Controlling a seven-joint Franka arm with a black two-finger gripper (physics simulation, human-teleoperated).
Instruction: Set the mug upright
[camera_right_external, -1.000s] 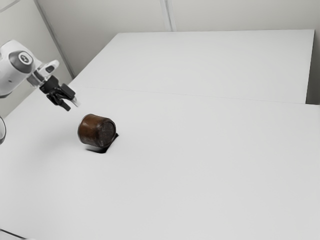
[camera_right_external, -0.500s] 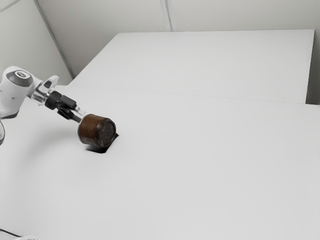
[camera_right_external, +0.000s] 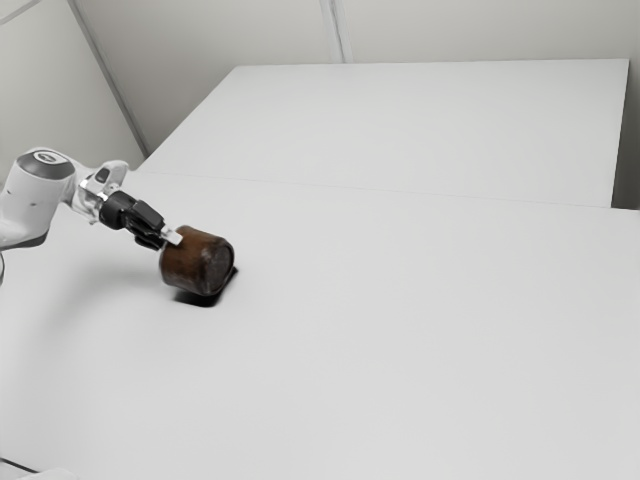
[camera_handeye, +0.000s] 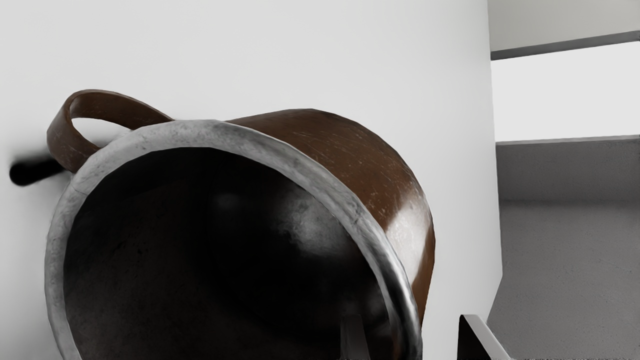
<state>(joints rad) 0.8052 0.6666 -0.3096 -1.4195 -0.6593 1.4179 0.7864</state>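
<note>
Straddling the rim (camera_handeye: 290, 156): end effector (camera_right_external: 164, 241), fingers spread, one inside the mouth (camera_handeye: 210, 255) and one outside the wall, with a gap to the outer finger (camera_handeye: 477, 337)
Mug (camera_right_external: 195, 262): tipped on its side on the exterior view's left part of the tabletop (camera_right_external: 400, 330), not upright; whether it bears fully on the surface I cannot tell
Mouth: turned toward the end effector (camera_handeye: 412, 337), dark within, a pale glint inside
Base (camera_right_external: 217, 268): turned away from the end effector, toward the exterior view's right
Handle (camera_handeye: 59, 137): brown loop, on the far side of the mouth from the fingers
Mug's colour: scuffed brown outside, worn grey metal at the rim
Shadow (camera_right_external: 205, 298): black patch under the mug; in the wrist view, a dark stub near the handle
Arm (camera_right_external: 30, 205): white, coming in from the exterior view's left, its hand slanting down to the mug
</note>
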